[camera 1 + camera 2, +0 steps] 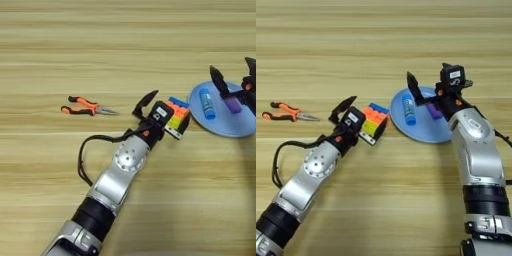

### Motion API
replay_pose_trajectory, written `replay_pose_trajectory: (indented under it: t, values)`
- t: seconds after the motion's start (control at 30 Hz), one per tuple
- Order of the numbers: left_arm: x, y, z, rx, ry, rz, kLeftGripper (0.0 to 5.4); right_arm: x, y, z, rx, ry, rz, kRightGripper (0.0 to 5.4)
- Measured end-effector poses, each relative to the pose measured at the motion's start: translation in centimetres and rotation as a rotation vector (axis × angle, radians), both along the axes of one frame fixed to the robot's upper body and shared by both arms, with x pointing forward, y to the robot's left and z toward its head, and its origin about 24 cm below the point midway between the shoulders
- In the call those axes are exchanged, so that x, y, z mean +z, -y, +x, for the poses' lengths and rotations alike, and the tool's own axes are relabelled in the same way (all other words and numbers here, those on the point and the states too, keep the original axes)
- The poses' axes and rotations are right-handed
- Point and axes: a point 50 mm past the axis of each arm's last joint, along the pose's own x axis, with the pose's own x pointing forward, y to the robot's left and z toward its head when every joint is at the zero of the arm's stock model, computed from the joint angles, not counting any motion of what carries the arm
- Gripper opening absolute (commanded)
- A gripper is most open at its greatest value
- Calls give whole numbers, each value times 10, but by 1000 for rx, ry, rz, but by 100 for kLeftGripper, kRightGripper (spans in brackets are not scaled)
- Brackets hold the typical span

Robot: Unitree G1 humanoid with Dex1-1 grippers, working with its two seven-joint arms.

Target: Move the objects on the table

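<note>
My left gripper sits at the multicolour puzzle cube, fingers spread wide: one finger sticks up and out to the left, clear of the cube, while the other side is raised off the cube's near-left face. Not clamped on it. I judge the step in hand to be work around the cube, but can't tell whether it's taking hold, nudging it or leaving it. Next move depends on which of these it is.

My right gripper hovers over the round light-blue plate, fingers apart, well above the purple block and blue tube. It doesn't touch the block.

The cube lies on the table just beside the plate's left rim, so pushing it right would bump the plate. The tube lies close to the block, in the way of a clean grasp. The pliers lie well apart to the left, untouched, orange-black handles pointing left.
</note>
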Motion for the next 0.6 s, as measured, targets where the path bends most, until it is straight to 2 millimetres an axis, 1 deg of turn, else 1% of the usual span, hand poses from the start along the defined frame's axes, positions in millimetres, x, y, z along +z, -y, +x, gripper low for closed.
replay_pose_trajectory:
  t: [0.17,0.33,0.5,0.6]
  values:
    - [5,-14,8,70,-5,-36,537,0,0,0,1,0,0,540]
    - [8,-33,18,147,6,-30,537,0,-1,0,1,-1,0,540]
    - [21,-53,36,213,43,-16,537,-1,-2,0,5,-1,1,540]
    - [21,-63,43,259,34,-5,537,-1,-3,0,6,-2,3,540]
